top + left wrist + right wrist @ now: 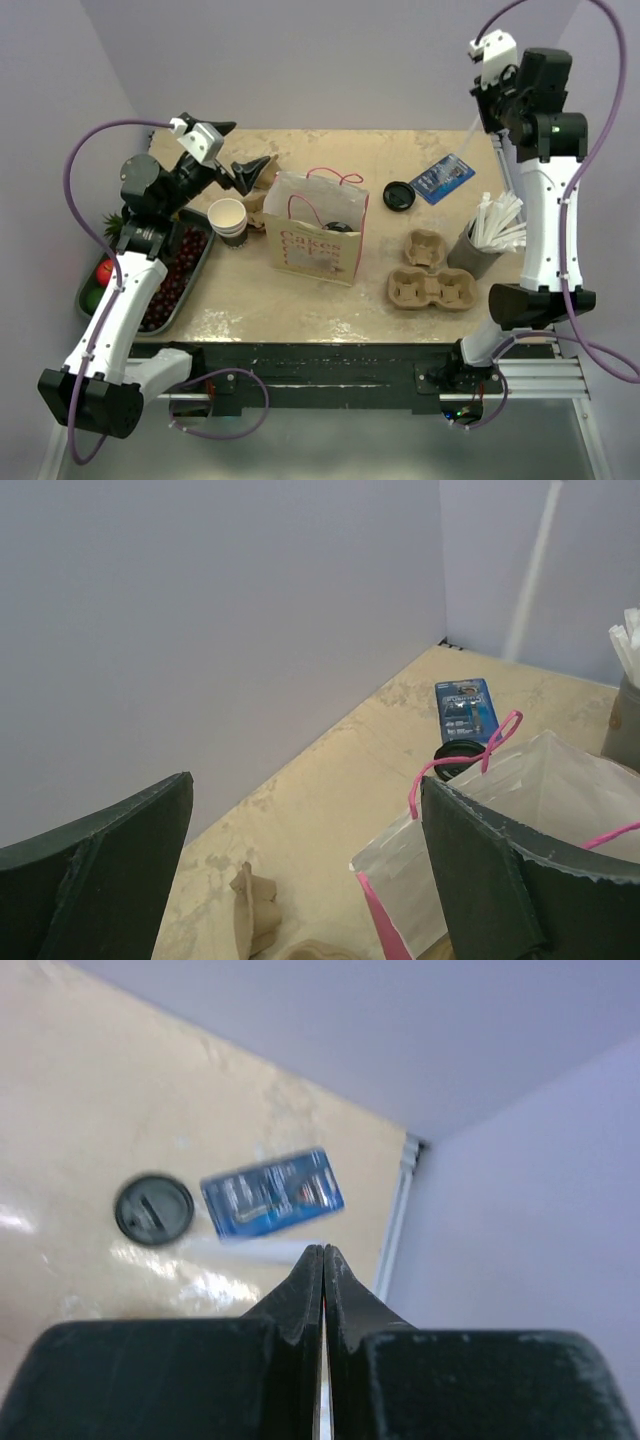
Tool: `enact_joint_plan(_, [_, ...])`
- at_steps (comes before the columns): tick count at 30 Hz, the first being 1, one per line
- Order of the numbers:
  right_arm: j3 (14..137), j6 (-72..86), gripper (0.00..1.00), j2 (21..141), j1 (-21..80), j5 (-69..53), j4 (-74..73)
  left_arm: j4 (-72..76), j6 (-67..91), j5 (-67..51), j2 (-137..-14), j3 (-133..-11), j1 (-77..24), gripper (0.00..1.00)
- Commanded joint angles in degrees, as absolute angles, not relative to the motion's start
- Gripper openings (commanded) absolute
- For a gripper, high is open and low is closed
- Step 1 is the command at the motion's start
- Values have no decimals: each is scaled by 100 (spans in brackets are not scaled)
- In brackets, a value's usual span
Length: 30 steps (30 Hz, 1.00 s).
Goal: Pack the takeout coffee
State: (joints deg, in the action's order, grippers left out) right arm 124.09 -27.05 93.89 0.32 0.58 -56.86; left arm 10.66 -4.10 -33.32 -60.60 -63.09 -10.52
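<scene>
A tan, mottled table (250,300) fills the middle, with a black rail (320,362) along its near edge and grey floor (330,450) below that. Pale lilac walls (330,60) close in behind the table and on both its sides, plain and flat. A thin white straw is held in the right gripper over the table's far right end, and soft light leaves a faint sheen on the top.

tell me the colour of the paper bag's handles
Pink cord handles on the white paper bag; clearest in the left wrist view.

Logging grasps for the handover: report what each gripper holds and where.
The left gripper is open and empty, and the right gripper is shut on a thin white straw over the table's far right end.
</scene>
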Motion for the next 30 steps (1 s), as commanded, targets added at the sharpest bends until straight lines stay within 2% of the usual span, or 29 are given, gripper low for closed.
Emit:
enact_joint_plan(1, [13550, -2312, 0, 9799, 18, -1622, -5266, 1275, -369, -3375, -6283, -6758, -1011, 100])
enact_joint_plan(4, [14087, -2049, 0, 10185, 18, -2772, -5099, 1047, -325, -3366, -6538, -7056, -1020, 100])
enact_joint_plan(6, [14229, -1688, 0, 10300, 96, -3118, -4852, 941, -334, -3314, -6644, -7206, -1019, 100])
enact_joint_plan(7, [14395, -1366, 0, 10327, 314, -3677, -4634, 758, -430, -3139, -6792, -7390, -1011, 100])
enact_joint_plan(9, [14405, -1030, 0, 10231, 508, -4014, -4361, 581, -518, -3059, -6890, -7523, -1020, 100])
enact_joint_plan(15, [14318, -494, 0, 10038, 1036, -4499, -3763, 167, -615, -2821, -7180, -7909, -1020, 100])
enact_joint_plan(21, [14142, 173, 0, 9879, 1090, -4965, -3280, 9, -580, -2742, -7383, -8226, -1020, 100])
enact_joint_plan(25, [13476, 439, 0, 9633, 1169, -5686, -3041, -228, -817, -2515, -7392, -8262, -1019, 100])
enact_joint_plan(30, [13017, 413, 0, 9457, 1257, -5818, -3207, -334, -1046, -2364, -7392, -8306, -1011, 100])
